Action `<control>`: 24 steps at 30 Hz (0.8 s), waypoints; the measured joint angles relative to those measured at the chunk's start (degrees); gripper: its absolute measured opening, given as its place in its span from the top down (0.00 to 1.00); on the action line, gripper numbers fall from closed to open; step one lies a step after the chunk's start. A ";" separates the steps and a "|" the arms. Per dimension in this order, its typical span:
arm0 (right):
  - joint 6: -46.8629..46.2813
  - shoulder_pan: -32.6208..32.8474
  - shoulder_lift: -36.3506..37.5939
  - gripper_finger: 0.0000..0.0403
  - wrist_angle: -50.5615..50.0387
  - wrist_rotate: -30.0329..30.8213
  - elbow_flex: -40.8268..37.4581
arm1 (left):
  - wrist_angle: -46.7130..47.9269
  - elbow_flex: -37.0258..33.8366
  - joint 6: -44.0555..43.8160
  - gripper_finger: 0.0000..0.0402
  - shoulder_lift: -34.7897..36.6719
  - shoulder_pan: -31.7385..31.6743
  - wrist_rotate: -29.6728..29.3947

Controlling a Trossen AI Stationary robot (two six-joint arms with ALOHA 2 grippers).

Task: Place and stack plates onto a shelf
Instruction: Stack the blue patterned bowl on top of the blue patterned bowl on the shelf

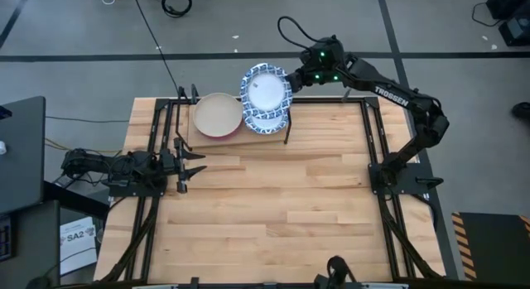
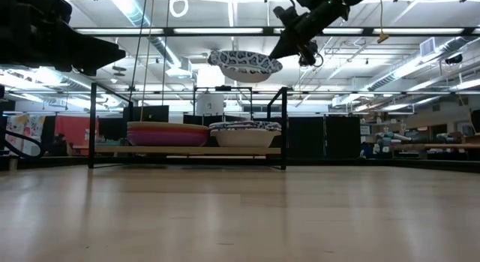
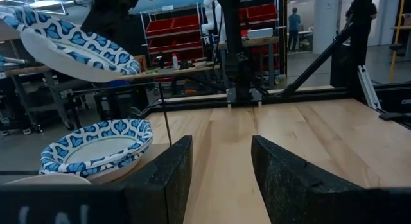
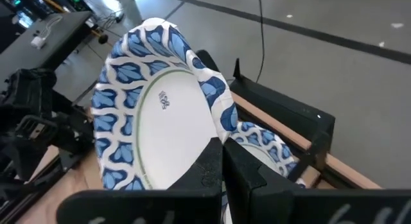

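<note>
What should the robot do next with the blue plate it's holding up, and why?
Probably lower it straight down. The right gripper is shut on the raised plate, which hangs in the air above the blue-patterned stack on the shelf, not yet touching it. The left gripper waits open over the table.

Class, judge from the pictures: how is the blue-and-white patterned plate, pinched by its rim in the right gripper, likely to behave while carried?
The blue-and-white patterned plate looks stiff: it holds its shape though the right gripper pinches only its rim. It seems light, hanging tilted above the wooden shelf. An edge grip may let it pivot or slip.
</note>
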State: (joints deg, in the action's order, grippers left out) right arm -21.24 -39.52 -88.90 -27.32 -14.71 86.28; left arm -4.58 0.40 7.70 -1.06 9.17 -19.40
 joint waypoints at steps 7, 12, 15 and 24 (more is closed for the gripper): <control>0.42 2.45 -0.02 0.98 2.04 3.15 -0.02 | 0.00 0.00 -0.01 0.59 0.00 0.00 0.00; -0.06 2.96 -0.60 0.98 3.55 5.64 -0.58 | 0.02 -0.02 -0.03 0.59 0.00 0.00 0.01; -0.05 3.30 -3.17 0.98 4.69 5.61 -0.85 | 0.02 -0.02 -0.06 0.59 0.00 0.00 0.03; 0.34 2.40 -10.54 0.98 5.78 2.82 -0.90 | -0.04 -0.04 -0.06 0.59 0.00 0.00 0.07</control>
State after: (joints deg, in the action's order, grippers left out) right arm -20.91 -37.12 -99.45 -21.54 -11.89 85.38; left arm -4.62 0.36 7.64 -1.06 9.17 -19.33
